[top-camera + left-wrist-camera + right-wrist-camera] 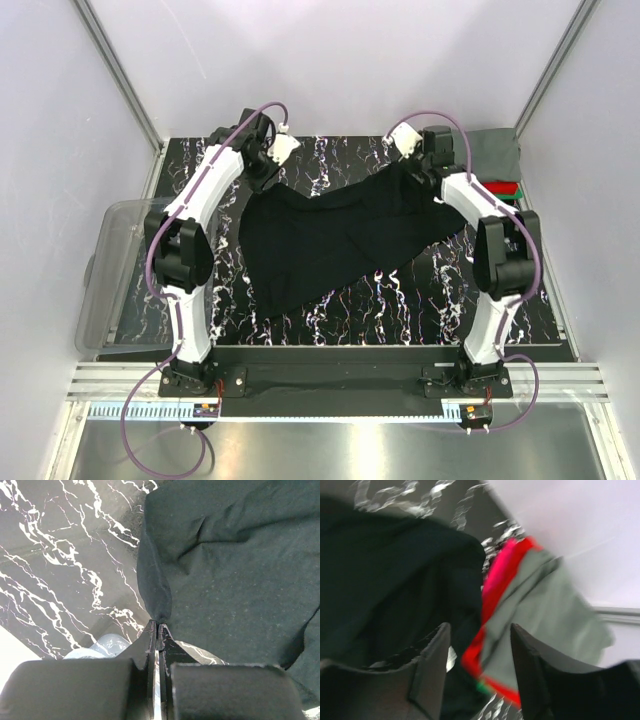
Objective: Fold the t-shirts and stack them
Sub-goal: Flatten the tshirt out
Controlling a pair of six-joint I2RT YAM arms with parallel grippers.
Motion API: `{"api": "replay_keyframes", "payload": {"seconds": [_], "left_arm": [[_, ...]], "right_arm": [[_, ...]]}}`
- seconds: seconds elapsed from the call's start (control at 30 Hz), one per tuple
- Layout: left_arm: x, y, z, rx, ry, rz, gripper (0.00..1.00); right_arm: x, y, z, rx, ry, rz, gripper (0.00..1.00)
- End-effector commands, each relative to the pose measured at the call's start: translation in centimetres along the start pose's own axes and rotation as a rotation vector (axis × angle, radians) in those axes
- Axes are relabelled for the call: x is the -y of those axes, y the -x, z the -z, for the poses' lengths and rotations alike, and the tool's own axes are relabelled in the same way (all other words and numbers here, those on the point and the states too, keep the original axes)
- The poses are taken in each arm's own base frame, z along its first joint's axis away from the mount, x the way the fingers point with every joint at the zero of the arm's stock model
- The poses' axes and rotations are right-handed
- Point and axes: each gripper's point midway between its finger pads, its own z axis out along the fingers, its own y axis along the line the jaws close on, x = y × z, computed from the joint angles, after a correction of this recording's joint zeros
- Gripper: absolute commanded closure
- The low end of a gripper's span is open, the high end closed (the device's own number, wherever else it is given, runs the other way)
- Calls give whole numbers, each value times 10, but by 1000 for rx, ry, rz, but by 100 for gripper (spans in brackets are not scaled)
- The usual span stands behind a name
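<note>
So from where I stood, far left of the top view there was a clear plastic bin hanging off the edge of the black marble table. The left gripper was up in the upper left of the table, and in its wrist view the left gripper had its jaws pinched tight on a bunched fold at the edge of the black t-shirt. That shirt was spread crumpled across the middle of the table, stretched between the two arms, with a corner trailing down toward the lower left. Over at the upper right the right gripper sat right by the shirt's other end. Its wrist view was blurry, but the right gripper had its jaws apart with nothing between them, and the black cloth lay just to the left. Far right, the folded pile: grey shirt on top, then red shirt and a sliver of green shirt.
</note>
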Motion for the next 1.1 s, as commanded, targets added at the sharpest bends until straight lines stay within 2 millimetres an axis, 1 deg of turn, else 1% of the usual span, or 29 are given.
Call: {"api": "replay_keyframes", "payload": {"seconds": [0.0, 0.03, 0.1, 0.13, 0.17, 0.2, 0.27, 0.3, 0.37, 0.4, 0.43, 0.5, 0.53, 0.57, 0.6, 0.63, 0.67, 0.7, 0.77, 0.8, 0.83, 0.87, 0.9, 0.93, 0.97, 1.0, 1.07], "left_arm": [[-7, 15, 21, 61, 55, -17, 100], [-6, 15, 20, 60, 54, -20, 100], [-5, 15, 18, 56, 50, -23, 100], [-4, 15, 19, 57, 48, -24, 100], [-3, 16, 18, 56, 47, -28, 100], [-3, 16, 17, 56, 44, -28, 100], [-2, 18, 16, 57, 41, -31, 100], [0, 18, 15, 57, 39, -32, 100], [1, 20, 14, 57, 38, -36, 100], [2, 21, 14, 57, 39, -40, 100], [3, 21, 13, 56, 37, -42, 100], [3, 20, 13, 52, 38, -43, 100], [3, 19, 12, 48, 39, -43, 100], [3, 18, 13, 46, 38, -46, 100], [3, 18, 12, 46, 40, -46, 100], [4, 17, 12, 42, 37, -47, 100], [4, 17, 12, 40, 40, -48, 100], [4, 16, 12, 38, 40, -50, 100], [4, 16, 12, 36, 41, -50, 100], [4, 16, 12, 38, 42, -51, 100], [4, 15, 11, 35, 40, -51, 100], [4, 15, 11, 35, 40, -53, 100], [4, 15, 10, 34, 40, -53, 100], [4, 15, 10, 32, 39, -53, 100], [4, 15, 10, 33, 41, -54, 100], [4, 16, 10, 33, 40, -54, 100], [3, 16, 11, 35, 43, -60, 100]], "right_arm": [[-3, 18, 43, 63, 56, -85, 41], [-3, 16, 49, 61, 57, -98, 37], [-19, -1, 53, 4, 104, -142, 37], [-29, 0, 55, 4, 163, -160, 37], [-43, -1, 58, 6, 235, -178, 36], [-60, -11, 60, -35, 299, -198, 37], [-77, -14, 59, -39, 372, -200, 36], [-89, -25, 55, -80, 410, -206, 36], [-92, -30, 47, -109, 414, -207, 37], [-99, -37, 40, -138, 428, -216, 37], [-95, -34, 34, -132, 419, -218, 37], [-96, -36, 27, -150, 422, -223, 38], [-104, -42, 20, -171, 440, -224, 39], [-98, -38, 15, -167, 429, -221, 39], [-104, -45, 7, -186, 441, -222, 40], [-105, -46, 3, -190, 443, -223, 40], [-100, -41, 0, -181, 438, -223, 40], [-106, -46, -4, -200, 455, -224, 41], [-104, -44, -7, -203, 466, -228, 41], [-108, -48, -9, -216, 479, -230, 42], [-106, -45, -10, -214, 480, -231, 43], [-111, -48, -9, -226, 498, -232, 45], [-113, -50, -9, -233, 508, -230, 49], [-114, -49, -8, -233, 520, -229, 56], [-117, -51, -5, -243, 537, -227, 76], [-117, -51, -4, -244, 543, -230, 85], [-115, -46, 2, -235, 560, -236, 97]]}}
